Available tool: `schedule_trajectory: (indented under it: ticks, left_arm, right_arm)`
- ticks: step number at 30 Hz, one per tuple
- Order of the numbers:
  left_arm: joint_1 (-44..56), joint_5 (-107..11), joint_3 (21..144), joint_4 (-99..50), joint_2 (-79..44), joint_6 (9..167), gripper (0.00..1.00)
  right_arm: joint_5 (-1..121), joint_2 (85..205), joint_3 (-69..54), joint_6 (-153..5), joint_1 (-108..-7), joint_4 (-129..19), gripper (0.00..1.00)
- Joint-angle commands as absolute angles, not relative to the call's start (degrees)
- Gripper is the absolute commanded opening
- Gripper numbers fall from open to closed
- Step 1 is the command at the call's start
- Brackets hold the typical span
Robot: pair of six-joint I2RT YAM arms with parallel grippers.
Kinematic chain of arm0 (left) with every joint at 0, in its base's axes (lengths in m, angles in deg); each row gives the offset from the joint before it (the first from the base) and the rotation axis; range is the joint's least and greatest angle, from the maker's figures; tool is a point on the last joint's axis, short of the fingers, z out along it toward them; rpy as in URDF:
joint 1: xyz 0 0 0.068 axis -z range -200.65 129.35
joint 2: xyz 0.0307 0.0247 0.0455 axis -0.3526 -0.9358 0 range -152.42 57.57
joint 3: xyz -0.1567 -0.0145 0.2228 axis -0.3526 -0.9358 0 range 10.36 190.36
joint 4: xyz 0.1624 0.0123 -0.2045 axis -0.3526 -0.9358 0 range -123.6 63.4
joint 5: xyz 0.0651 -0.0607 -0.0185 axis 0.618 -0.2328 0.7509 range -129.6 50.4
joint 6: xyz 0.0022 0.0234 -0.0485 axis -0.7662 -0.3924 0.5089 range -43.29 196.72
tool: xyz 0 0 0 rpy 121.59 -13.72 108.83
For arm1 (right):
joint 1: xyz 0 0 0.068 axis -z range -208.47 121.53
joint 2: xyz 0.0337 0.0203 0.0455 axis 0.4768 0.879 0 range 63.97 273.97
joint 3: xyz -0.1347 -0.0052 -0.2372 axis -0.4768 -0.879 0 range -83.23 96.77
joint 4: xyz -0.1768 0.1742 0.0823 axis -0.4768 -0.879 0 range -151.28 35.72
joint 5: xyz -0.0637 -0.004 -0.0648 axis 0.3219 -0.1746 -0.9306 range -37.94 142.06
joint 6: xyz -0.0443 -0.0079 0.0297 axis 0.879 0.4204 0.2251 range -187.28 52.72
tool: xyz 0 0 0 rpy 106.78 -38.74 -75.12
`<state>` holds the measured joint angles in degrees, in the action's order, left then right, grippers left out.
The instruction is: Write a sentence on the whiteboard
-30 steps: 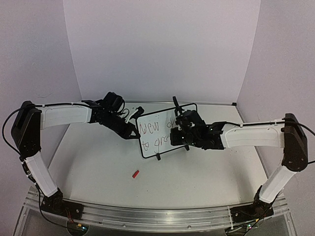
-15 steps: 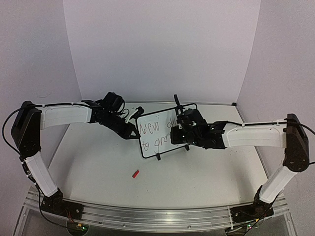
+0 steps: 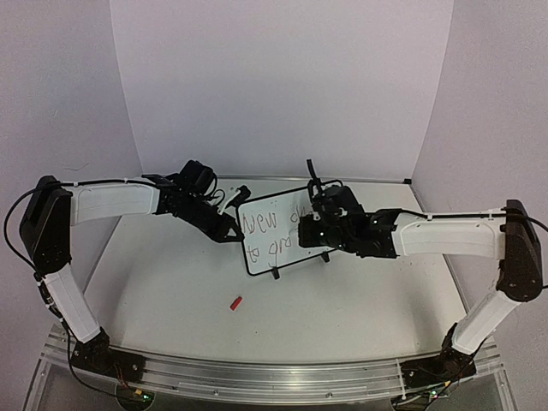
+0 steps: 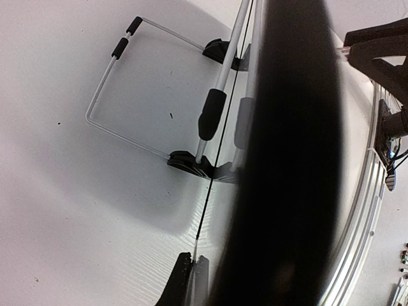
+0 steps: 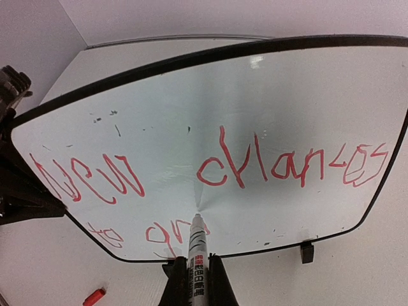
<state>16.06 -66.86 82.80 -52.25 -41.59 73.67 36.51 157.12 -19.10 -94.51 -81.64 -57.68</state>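
Observation:
The whiteboard [image 3: 272,247] stands tilted at mid table and fills the right wrist view [image 5: 255,89]. The sentence [image 5: 231,157] is red handwriting in two lines, "new chances" above and "to gr…" below; it also shows in the top view [image 3: 265,224]. My right gripper [image 5: 191,273] is shut on a white marker [image 5: 196,245], whose tip meets the board at the end of the lower line. My left gripper [image 4: 191,280] is shut on the board's left edge [image 4: 215,150], seen edge-on. In the top view the left gripper [image 3: 229,231] and the right gripper [image 3: 312,229] flank the board.
A red marker cap [image 3: 235,301] lies on the table in front of the board and shows in the right wrist view [image 5: 94,296]. The board's wire stand [image 4: 108,76] rests behind it. A broad dark blur [image 4: 287,159] hides the right half of the left wrist view.
My right gripper has shifted a little to the right with the marker along the lower line. The left arm and the board have not moved.

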Motion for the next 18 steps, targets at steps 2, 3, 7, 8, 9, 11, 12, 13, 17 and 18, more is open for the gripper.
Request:
schedule_trajectory:
  ticks: [2,3,7,8,9,11,12,13,17,18]
  left_arm:
    - [16.5,-66.4,85.2,-54.2,-41.7,72.9,0.0]
    - [16.4,-66.4,85.3,-54.1,-41.8,72.9,0.0]
    - [16.4,-66.4,85.2,-54.1,-41.8,72.9,0.0]
    - [16.4,-66.4,85.2,-54.1,-41.8,72.9,0.0]
    - [16.5,-66.4,85.2,-54.1,-41.8,72.9,0.0]
    - [16.4,-66.4,85.2,-54.1,-41.8,72.9,0.0]
    - [16.4,-66.4,85.3,-54.1,-41.8,72.9,0.0]
    - [16.5,-66.4,85.2,-54.1,-41.8,72.9,0.0]
    - [16.5,-66.4,85.3,-54.1,-41.9,72.9,0.0]
    - [16.5,-66.4,85.3,-54.2,-41.9,72.9,0.0]
  right_arm:
    - [37.2,152.2,-19.5,-95.4,-81.6,-55.8,0.0]
    - [37.3,151.5,-20.1,-95.5,-81.6,-55.8,0.0]
    - [36.5,150.0,-21.8,-96.0,-81.5,-56.4,0.0]
    - [36.3,149.9,-22.1,-95.9,-81.5,-56.6,0.0]
    - [36.1,149.8,-22.3,-95.9,-81.3,-56.8,0.0]
    - [36.2,150.0,-22.7,-96.0,-81.0,-56.9,0.0]
    - [36.3,150.2,-22.8,-96.1,-80.8,-56.9,0.0]
    - [36.1,150.3,-22.8,-96.1,-80.7,-56.9,0.0]
    - [35.2,151.6,-22.0,-95.5,-80.7,-57.0,0.0]
    - [35.2,152.1,-21.6,-95.4,-80.7,-57.0,0.0]
